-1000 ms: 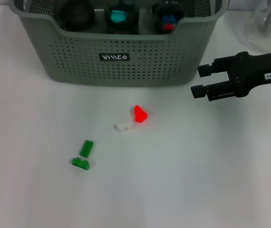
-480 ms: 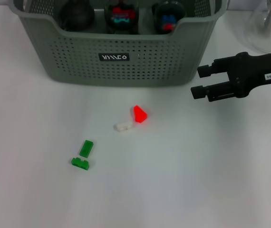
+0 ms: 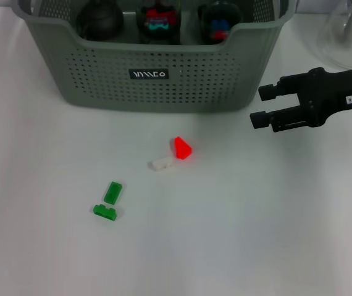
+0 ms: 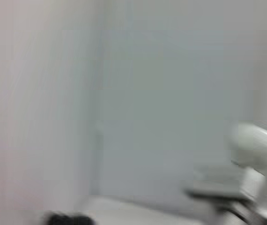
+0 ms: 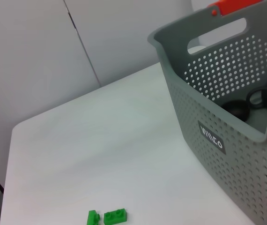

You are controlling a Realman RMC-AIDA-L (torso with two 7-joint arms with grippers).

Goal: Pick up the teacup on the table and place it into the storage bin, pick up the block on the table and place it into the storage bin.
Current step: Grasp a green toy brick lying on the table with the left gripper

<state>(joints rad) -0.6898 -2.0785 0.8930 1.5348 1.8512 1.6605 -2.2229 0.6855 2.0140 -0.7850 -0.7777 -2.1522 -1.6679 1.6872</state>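
On the white table (image 3: 275,234), the right gripper (image 3: 259,105) is hovering just beside the near right corner of the storage bin (image 3: 163,92), its two black fingers (image 3: 268,92) standing apart and grasping nothing. Behind it the dark arm is reaching in from the right edge of the head view, with a small white tag on its side. The grey-green bin is sitting at the far side of the table, its black label (image 3: 149,74) facing the robot, and three dark round teacups are sitting inside it: a plain one (image 3: 100,18) on the left, one with red and teal inside (image 3: 159,20) in the middle, and one with red and blue inside (image 3: 219,18) on the right. A red block (image 3: 181,148) is lying on the table in front of the bin, with a small white block (image 3: 160,164) just beside it on its near left. Farther to the left, two green blocks (image 3: 108,201) are lying close together, well apart from the red one; the right wrist view is showing them (image 5: 107,217) too, along with the bin's perforated wall (image 5: 227,136) and a cut-out handle. A clear glass vessel (image 3: 347,34) is standing at the far right corner. The left gripper is not showing in any view, so whether it is released or clenched cannot be told.
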